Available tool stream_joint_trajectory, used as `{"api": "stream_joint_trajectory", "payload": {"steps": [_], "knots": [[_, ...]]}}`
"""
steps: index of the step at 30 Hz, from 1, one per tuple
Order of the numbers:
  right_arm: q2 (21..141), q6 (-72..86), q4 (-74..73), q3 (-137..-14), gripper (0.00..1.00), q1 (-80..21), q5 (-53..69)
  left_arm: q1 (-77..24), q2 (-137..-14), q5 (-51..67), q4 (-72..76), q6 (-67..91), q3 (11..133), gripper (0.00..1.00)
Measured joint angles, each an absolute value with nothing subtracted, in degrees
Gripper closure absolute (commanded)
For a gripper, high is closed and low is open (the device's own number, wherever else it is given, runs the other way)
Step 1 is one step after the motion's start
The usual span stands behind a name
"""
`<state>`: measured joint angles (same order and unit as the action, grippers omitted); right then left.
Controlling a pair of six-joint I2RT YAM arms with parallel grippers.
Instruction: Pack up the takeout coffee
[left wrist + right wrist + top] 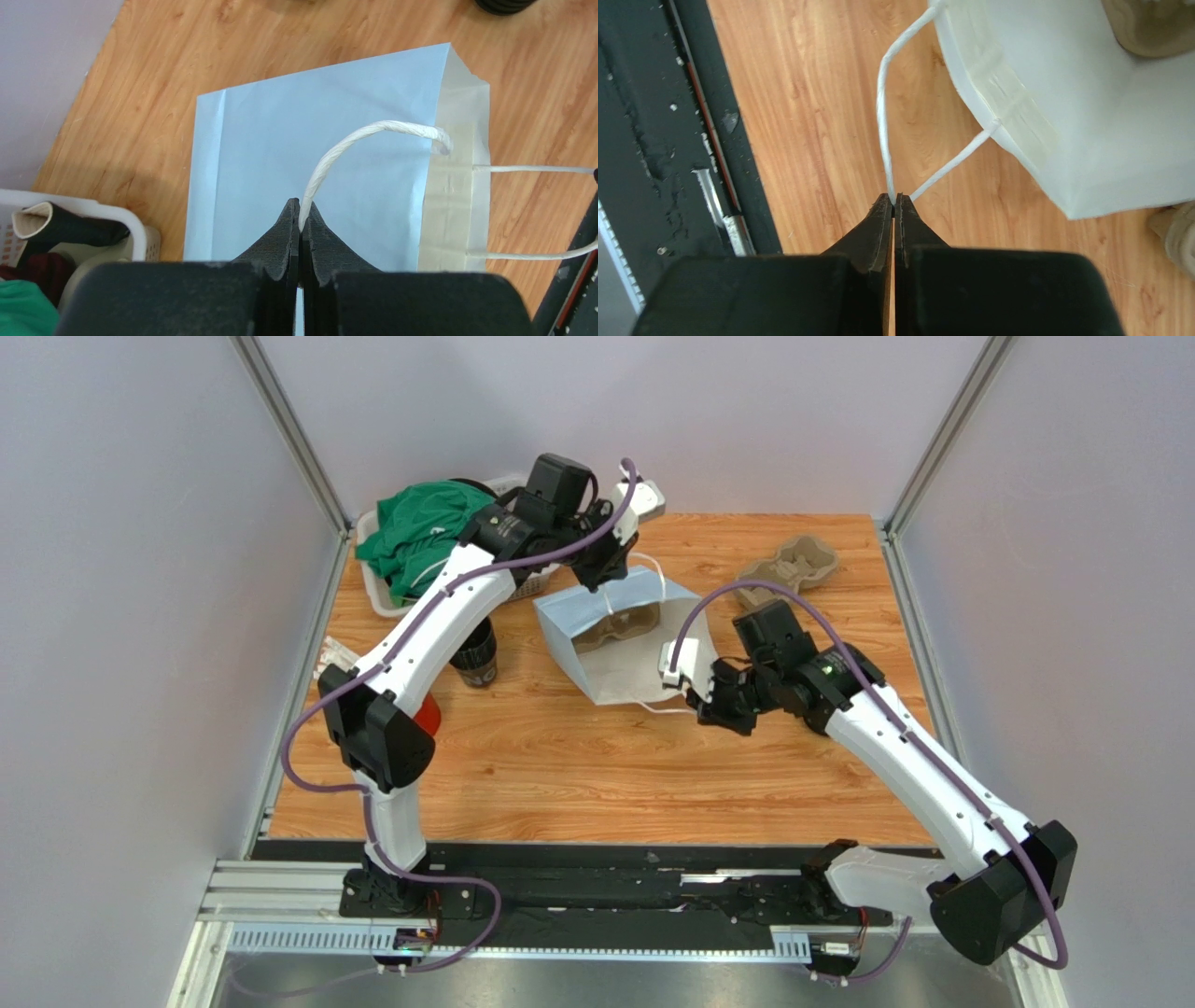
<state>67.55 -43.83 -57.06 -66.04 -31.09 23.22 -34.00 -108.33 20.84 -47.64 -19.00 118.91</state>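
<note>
The small black lidded paper coffee cup (478, 667) is noted left of centre, outside the white paper bag (617, 669). One white cord handle (351, 143) apiece is pinched by the left gripper (300, 210) and right gripper (894, 201). The cup is judged light and crushable; a mid-wall hold is advised.

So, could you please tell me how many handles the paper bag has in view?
2. The far handle is pinched in the left gripper; the near handle is pinched in the right gripper. No more seem hidden.
</note>
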Motion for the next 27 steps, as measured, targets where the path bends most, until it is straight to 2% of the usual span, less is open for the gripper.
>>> {"api": "stream_joint_trajectory", "payload": {"steps": [5, 14, 21, 27], "knots": [[64.6, -44.01, -58.13, -63.31, 1.0, -34.98, 23.51, -35.94, -102.78, 22.79, -47.86, -21.61, 113.01, 1.0], [63.26, -43.4, -57.93, -62.72, 1.0, -36.42, 22.7, -36.62, -97.17, 23.11, -47.29, -22.39, 111.79, 1.0], [63.44, -39.22, -55.16, -66.65, 1.0, -36.58, 16.4, -36.62, -97.82, 16.36, -45.34, -20.14, 112.25, 1.0], [65.93, -33.52, -48.51, -75.9, 1.0, -36.58, 9.26, -36.6, -100.75, 7.86, -42.17, -17.26, 115.31, 1.0]]}}
